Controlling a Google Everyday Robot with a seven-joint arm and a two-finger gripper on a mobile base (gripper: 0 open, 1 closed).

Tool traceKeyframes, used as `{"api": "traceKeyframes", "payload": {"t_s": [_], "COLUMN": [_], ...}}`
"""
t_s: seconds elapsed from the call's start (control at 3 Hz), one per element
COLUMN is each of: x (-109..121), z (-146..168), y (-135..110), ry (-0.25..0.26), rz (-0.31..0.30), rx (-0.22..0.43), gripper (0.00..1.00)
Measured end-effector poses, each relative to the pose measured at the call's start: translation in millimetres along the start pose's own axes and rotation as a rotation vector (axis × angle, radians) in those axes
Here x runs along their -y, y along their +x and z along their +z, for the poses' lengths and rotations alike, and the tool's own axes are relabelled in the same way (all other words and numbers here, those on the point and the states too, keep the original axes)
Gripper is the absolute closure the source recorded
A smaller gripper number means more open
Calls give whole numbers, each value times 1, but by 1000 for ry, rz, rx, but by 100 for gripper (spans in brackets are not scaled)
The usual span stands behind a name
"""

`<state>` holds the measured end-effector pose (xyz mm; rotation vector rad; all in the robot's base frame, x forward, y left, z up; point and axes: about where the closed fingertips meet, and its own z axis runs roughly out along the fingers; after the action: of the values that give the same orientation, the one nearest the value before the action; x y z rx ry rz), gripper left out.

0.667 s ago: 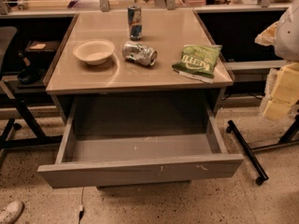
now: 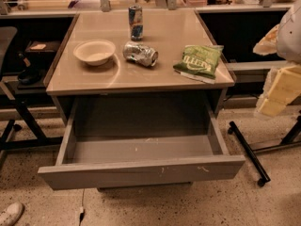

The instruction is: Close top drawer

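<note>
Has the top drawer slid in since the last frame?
No. The top drawer is as far out from the tabletop as before; gripper at right, apart from it.

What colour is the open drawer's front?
The top drawer is grey with white scuffs, seen in the camera view; the gripper hangs at the right edge.

Warm overhead light glares off the desk (image 2: 164, 74) top; deep shadow fills the back of the open top drawer (image 2: 141, 172), and the claw (image 2: 277, 91) at the right edge glows pale yellow
</note>
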<state>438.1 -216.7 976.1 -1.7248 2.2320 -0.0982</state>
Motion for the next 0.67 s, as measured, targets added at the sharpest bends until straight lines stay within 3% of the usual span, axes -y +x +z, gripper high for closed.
{"api": "traceKeyframes", "payload": {"t_s": [0.67], "x": [0], "z": [0], "y": [0], "ry": [0], "rz": [0], "rx": [0], "gripper": [64]}}
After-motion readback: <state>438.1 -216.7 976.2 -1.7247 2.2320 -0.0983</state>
